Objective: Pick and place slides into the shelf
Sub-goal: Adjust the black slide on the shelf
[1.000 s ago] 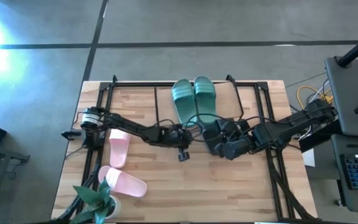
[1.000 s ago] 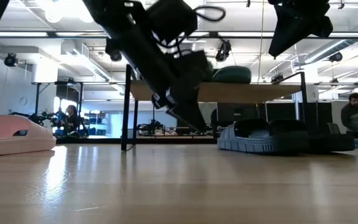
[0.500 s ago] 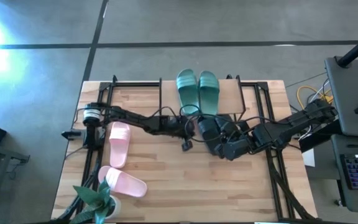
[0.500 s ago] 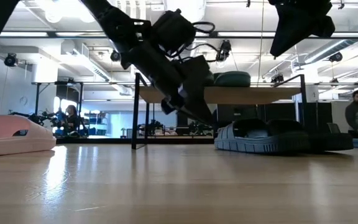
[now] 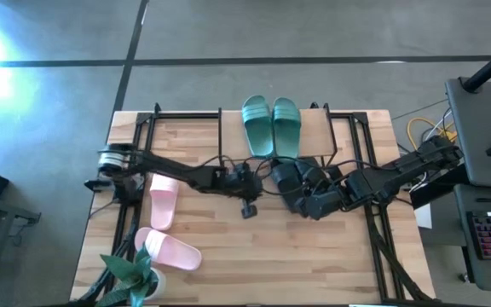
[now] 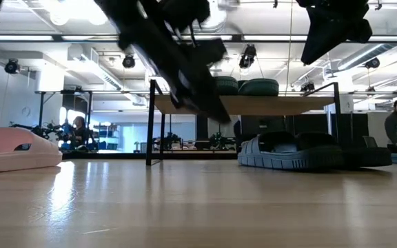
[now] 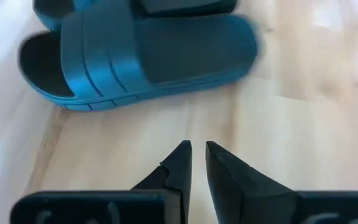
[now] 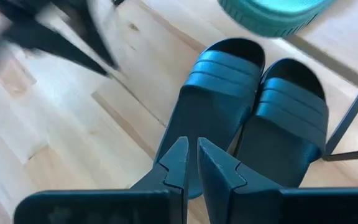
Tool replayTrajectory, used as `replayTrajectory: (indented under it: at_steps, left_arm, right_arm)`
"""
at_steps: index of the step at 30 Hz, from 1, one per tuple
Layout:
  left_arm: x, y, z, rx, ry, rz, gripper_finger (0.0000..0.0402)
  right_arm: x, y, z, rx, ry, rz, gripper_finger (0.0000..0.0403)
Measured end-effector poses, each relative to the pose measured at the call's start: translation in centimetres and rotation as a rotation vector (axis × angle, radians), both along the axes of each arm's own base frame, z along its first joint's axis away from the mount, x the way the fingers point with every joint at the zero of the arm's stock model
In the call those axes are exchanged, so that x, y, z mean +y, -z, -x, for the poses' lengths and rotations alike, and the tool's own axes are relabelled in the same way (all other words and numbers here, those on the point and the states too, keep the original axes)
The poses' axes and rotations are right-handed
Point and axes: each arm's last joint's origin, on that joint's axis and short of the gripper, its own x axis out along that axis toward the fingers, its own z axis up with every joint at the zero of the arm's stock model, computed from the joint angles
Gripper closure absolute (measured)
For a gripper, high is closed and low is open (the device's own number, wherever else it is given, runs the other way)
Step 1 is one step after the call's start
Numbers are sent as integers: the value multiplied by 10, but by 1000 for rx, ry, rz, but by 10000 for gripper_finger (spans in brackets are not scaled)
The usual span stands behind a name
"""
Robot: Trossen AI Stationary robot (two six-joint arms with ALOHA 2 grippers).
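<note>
From overhead, the teal-green pair (image 5: 271, 126) sits side by side on the shelf (image 5: 314, 136) at the table's far edge, the black pair (image 5: 295, 181) just in front, two pink slides (image 5: 164, 201) at the left. At table level the black slides (image 6: 302, 151) lie under the plank. The left gripper (image 7: 196, 163) is empty, fingers nearly together, beside a black slide. The right gripper (image 8: 190, 159), pinched closed and empty, hangs over the black pair (image 8: 247, 118).

- High view: overhead, looking straight down on the whole bench (image 5: 228, 239).
- Low view: at bench-top height, looking level across toward the shelf (image 6: 253, 103).
- Both wrist views: close, angled downward. Every view shares the black slides.
</note>
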Motion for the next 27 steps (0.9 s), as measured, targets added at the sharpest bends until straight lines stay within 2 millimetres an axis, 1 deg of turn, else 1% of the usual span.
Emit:
replayTrajectory:
  at_steps: [1,3,5,6,8,12,14,16,19,21,23,25,27]
  left_arm:
    - [-7,-9,7,6,-4,-23,369]
    - [-22,-27,24,31,-60,-130,369]
    - [-39,-39,45,81,-106,-240,369]
    - [-46,-44,55,106,-123,-248,369]
    - [-60,-51,77,170,-137,-189,369]
    - [-85,-54,110,259,-210,-80,369]
    - [-94,-55,114,231,-247,-40,369]
    - [-98,-53,113,213,-271,-6,369]
    - [-103,-43,105,213,-282,1,369]
    - [-108,-35,105,242,-295,13,369]
    - [-115,-32,108,248,-323,40,369]
    - [-119,-32,112,219,-386,54,369]
    - [-117,-35,114,165,-484,68,369]
  right_arm:
    - [0,0,0,5,-4,-9,376]
    - [0,2,0,11,-7,-16,376]
    - [0,4,1,18,-7,-14,376]
    - [0,5,1,21,-7,-13,376]
    - [0,8,2,31,-7,-10,376]
    - [1,14,2,45,-29,-45,376]
    - [3,16,0,45,-60,-74,376]
    - [4,20,0,47,-72,-100,376]
    - [6,29,-2,49,-123,-163,376]
    - [10,38,-5,52,-182,-224,376]
    - [16,45,-4,61,-213,-266,376]
    - [22,49,-2,61,-197,-270,376]
    - [23,50,1,46,-138,-239,376]
